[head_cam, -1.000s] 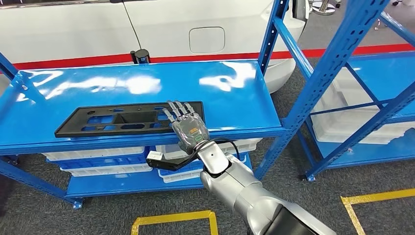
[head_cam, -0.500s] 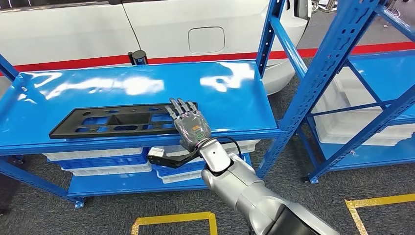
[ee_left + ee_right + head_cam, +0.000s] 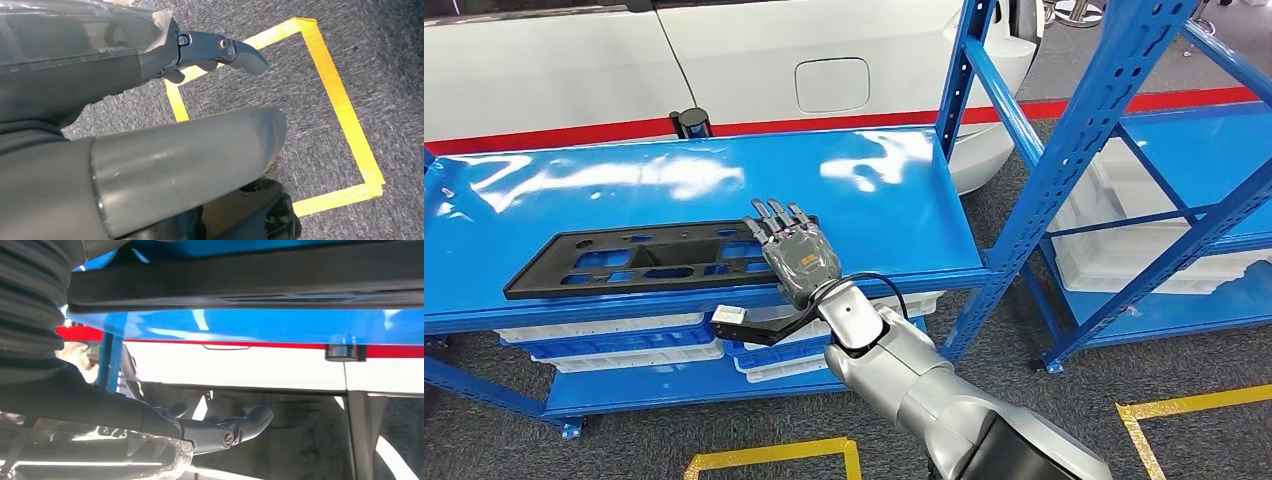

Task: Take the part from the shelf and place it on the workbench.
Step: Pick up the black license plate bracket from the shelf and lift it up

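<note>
Head view: glossy blue shelf point(image 3: 674, 180)

Car workshop: blue steel shelving point(image 3: 984, 270), white car point(image 3: 724, 70), floor tape point(image 3: 1184, 405).

The flat black plastic part with cut-out holes point(image 3: 649, 260) lies on the top board of the blue metal shelf point(image 3: 894, 205), near its front edge. The right hand point(image 3: 796, 255) rests on the part's right end. Most of the part stretches to the left of the hand. The white car with a red stripe point(image 3: 724, 70) stands behind the shelf, beyond the hand. White plastic trays point(image 3: 639, 340) sit on the lower board, below the hand.
</note>
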Controlling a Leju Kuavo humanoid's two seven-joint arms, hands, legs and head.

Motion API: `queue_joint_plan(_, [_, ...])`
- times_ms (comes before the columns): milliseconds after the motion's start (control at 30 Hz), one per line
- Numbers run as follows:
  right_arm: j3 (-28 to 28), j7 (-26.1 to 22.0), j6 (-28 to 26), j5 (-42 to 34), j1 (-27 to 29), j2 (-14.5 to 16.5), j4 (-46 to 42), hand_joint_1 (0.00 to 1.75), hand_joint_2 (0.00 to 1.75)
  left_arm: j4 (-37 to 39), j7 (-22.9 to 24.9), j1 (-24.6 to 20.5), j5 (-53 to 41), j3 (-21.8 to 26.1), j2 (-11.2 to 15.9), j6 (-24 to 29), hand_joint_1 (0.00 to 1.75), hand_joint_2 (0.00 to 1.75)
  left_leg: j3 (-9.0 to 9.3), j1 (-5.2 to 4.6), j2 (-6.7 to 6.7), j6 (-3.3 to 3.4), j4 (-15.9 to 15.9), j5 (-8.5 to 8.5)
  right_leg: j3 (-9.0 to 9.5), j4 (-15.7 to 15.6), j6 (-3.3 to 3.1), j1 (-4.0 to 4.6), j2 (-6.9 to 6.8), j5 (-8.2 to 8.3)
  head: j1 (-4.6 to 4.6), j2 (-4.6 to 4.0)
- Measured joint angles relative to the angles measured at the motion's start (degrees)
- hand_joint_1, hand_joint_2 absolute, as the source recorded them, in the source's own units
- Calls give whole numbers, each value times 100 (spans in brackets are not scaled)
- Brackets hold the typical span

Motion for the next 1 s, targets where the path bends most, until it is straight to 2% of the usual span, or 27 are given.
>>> queue_joint_plan(33, [10, 0, 4, -17, -9, -3, -8, 0, 175, 0, -2, 0, 1, 2, -3, 0, 0, 0, 20, 11, 3, 36, -29, 15, -91, 174, 11, -1, -3, -85, 20, 0])
queue_joint_plan(67, [22, 0, 14, -35, -15, -8, -15, 0, 175, 0, -4, -1, 1, 2, -5, -1, 0, 0, 38, 22, 7, 67, -53, 25, -249, 478, 10, -3, -6, -216, 46, 0])
queue_joint_plan(133, [53, 1, 39, -66, -5, -18, -15, 0, 175, 0, -6, -2, 1, 3, -5, -4, 0, 0, 43, 12, 7, 93, -56, 19, -695, 1330, 5, -18, -8, -511, 96, 0])
queue_joint_plan(167, [68, 2, 48, -78, 10, -21, -14, 0, 175, 0, -6, 1, 1, 4, -5, -6, 0, 0, 45, 10, 4, 94, -54, 13, -851, 1590, 30, -24, -8, -565, 111, 0])
queue_joint_plan(200, [80, 4, 51, -87, 22, -22, -13, 0, 175, 0, -6, 4, 1, 4, -6, -8, 0, 0, 49, 9, -2, 91, -53, 7, -913, 1665, 69, -30, -8, -543, 122, 0])
queue_joint_plan(233, [88, 5, 50, -93, 27, -22, -13, 0, 175, 0, -6, 6, 1, 5, -9, -9, 0, 0, 56, 9, -8, 85, -51, 1, -868, 1531, 113, -38, -9, -452, 132, 0])
queue_joint_plan(300, [98, 7, 48, -103, 25, -17, -13, 0, 175, 0, -6, 6, 1, 5, -18, -13, 0, 0, 82, 9, -22, 55, -46, -20, -500, 753, 189, -66, -20, -134, 155, 0])
queue_joint_plan(367, [112, 7, 46, -109, 18, -10, -13, 0, 175, 0, -6, 5, 1, 5, -24, -17, 0, 0, 99, -13, -30, -8, -27, -61, -166, 83, 174, -75, -31, 108, 170, 0])
queue_joint_plan(400, [118, 7, 46, -109, 15, -9, -13, 0, 175, 0, -6, 6, 1, 5, -27, -17, 0, 0, 103, -17, -28, -43, -21, -78, -105, -40, 132, -69, -32, 146, 165, 0])
queue_joint_plan(500, [126, 8, 44, -110, 10, -3, -13, 0, 175, 0, -6, 4, 0, 5, -34, -17, 0, 0, 119, 17, -11, -138, -16, -113, -81, -65, -4, -77, -19, 164, 141, 0])
queue_joint_plan(567, [130, 9, 42, -111, 5, 3, -14, 0, 175, 0, -6, 1, -1, 5, -36, -16, 0, 0, 41, 37, -2, -183, 204, -269, -36, -99, -77, -112, -17, 175, 104, 0])
queue_joint_plan(600, [132, 9, 42, -111, 4, 4, -14, 0, 175, 0, -6, 1, 0, 5, -35, -16, 0, 0, -70, 46, -1, -198, 453, -414, -20, -107, -104, -120, -18, 172, 71, 0])
queue_joint_plan(667, [138, 9, 42, -111, 8, 1, -13, 0, 175, 0, -6, 6, 0, 6, -35, -16, 0, 0, -436, 48, 0, -229, 1170, -758, -10, -106, -136, -108, -20, 158, 17, 0])
queue_joint_plan(700, [142, 9, 42, -111, 13, -1, -13, 0, 175, 0, -6, 11, 0, 7, -34, -16, 0, 0, -612, 49, 1, -239, 1475, -857, -8, -105, -140, -101, -19, 153, 7, 0])
queue_joint_plan(733, [147, 9, 42, -111, 18, -2, -13, 0, 175, 0, -6, 16, 0, 7, -34, -16, 0, 0, -728, 49, 1, -241, 1645, -865, -6, -104, -143, -94, -17, 149, 3, 0])
queue_joint_plan(767, [151, 9, 42, -111, 20, -3, -13, 0, 175, 0, -6, 20, 0, 7, -34, -16, 0, 0, -739, 49, 2, -237, 1603, -761, 3, -103, -145, -90, -14, 145, -4, 0])
queue_joint_plan(800, [155, 9, 42, -111, 20, -2, -13, 0, 175, 0, -6, 22, 0, 8, -33, -16, 0, 0, -627, 49, 3, -225, 1330, -561, 17, -103, -141, -89, -9, 138, -10, 0])
queue_joint_plan(867, [159, 9, 42, -111, 16, 1, -13, 0, 175, 0, -6, 19, 0, 9, -30, -16, 0, 0, -237, 38, 7, -189, 511, -152, 48, -99, -115, -67, -1, 114, -32, 0])
queue_joint_plan(900, [160, 9, 42, -111, 13, 1, -13, 0, 175, 0, -6, 17, -1, 9, -29, -16, 0, 0, -92, 26, 5, -163, 210, -41, 54, -97, -93, -49, 2, 101, -34, 0])
queue_joint_plan(933, [162, 9, 42, -111, 12, 0, -13, 0, 175, 0, -6, 15, -1, 9, -28, -15, 0, 0, -20, 10, 2, -134, 55, -4, 54, -96, -66, -33, 4, 92, -30, 0])
queue_joint_plan(1000, [167, 9, 42, -111, 10, -3, -13, 0, 175, 0, -6, 15, -1, 9, -28, -15, 0, 0, -16, -20, -5, -64, 22, -12, 50, -108, 0, -25, 4, 83, -10, 0])
